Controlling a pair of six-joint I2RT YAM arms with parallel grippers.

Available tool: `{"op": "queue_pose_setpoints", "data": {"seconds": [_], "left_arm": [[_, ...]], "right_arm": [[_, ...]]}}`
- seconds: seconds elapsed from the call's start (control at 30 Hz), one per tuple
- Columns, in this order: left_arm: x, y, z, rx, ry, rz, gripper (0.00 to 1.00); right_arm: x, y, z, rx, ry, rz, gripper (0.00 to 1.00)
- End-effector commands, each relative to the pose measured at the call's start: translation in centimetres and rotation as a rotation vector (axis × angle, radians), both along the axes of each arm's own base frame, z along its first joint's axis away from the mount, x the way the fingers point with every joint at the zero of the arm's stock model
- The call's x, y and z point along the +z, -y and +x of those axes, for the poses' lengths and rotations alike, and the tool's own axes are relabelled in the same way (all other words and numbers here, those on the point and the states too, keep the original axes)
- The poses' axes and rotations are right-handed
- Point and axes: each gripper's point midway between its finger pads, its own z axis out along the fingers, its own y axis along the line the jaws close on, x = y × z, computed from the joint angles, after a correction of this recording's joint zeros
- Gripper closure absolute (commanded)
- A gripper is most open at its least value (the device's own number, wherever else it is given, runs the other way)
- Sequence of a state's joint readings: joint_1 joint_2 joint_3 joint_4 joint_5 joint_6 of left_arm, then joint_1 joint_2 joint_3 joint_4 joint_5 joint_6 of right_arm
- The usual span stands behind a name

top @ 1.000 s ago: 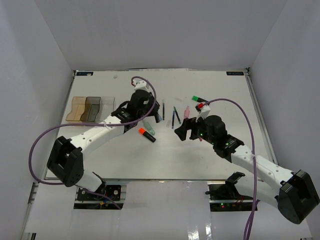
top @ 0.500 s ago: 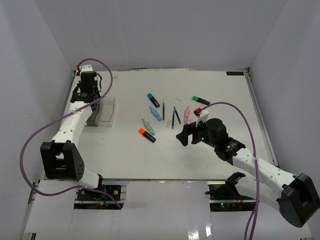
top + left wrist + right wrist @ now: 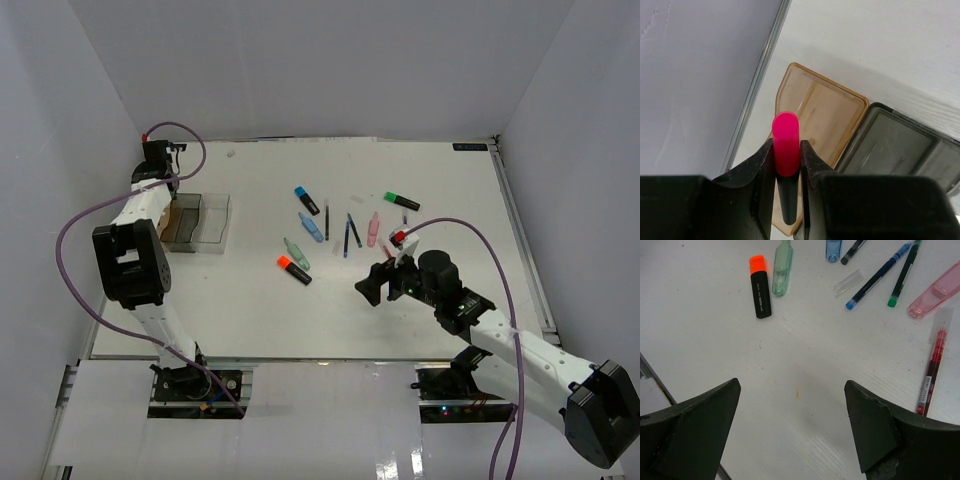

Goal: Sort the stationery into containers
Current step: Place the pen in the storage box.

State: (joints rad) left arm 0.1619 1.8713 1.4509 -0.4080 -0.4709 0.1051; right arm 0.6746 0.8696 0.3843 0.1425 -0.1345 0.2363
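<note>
barely started imo: left gripper (image 3: 786, 147) is clamped on a pink-capped highlighter (image 3: 785, 131) right above the amber box (image 3: 820, 112). that one and the grey box (image 3: 890, 145) look empty, can't really see the clear one. the other stationery (image 3: 311, 227) sits mid-table. right gripper (image 3: 791, 390) hangs wide open, holding nothing. the wall (image 3: 695, 75) is tight beside the boxes, plenty of room mid-table.

Overhead camera sits high at the near edge, tilted down, taking in the whole bench (image 3: 330, 320) from afar. Left wrist view hangs close, looking steeply down between its jaws onto the boxes (image 3: 825, 110) at the far-left corner, which overhead catches too. Right wrist view looks down from low over mid-bench, sharing the orange-capped marker (image 3: 760, 287) and pens (image 3: 877, 277) with overhead.
</note>
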Motion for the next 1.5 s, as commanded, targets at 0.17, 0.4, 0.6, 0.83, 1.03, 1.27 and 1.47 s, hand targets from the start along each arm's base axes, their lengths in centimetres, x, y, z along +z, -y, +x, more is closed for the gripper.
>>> {"op": "queue_pose_setpoints", "data": {"seconds": [0.17,0.4,0.6,0.83,1.03,1.27,1.47], "left_arm": [[0.2,-2.0,0.9,-0.013,0.006,0.075,0.72],[-1.5,-1.7,-0.7,-0.037,-0.029,0.069,0.57],[-0.6,-1.6,-0.8,-0.011,0.007,0.046,0.45],[5.4,0.5,-1.2,0.063,0.205,-0.119,0.26],[8.3,9.5,-4.8,0.055,0.303,-0.515,0.13],[5.8,27.3,-12.9,0.031,0.288,-0.891,0.11],[0.1,32.4,-17.2,0.094,0.174,-0.9,0.14]], "right_arm": [[1.7,-0.1,0.5,-0.003,0.089,0.035,0.09],[1.5,0.0,0.4,-0.002,0.084,0.032,0.09],[1.6,0.1,0.5,-0.006,0.088,0.027,0.09],[1.6,0.1,0.6,-0.006,0.084,0.009,0.1],[1.6,0.7,1.0,-0.037,0.078,-0.023,0.1],[2.0,1.3,1.2,-0.07,0.07,-0.044,0.1],[2.1,1.6,0.9,-0.081,0.061,-0.042,0.1]]}}
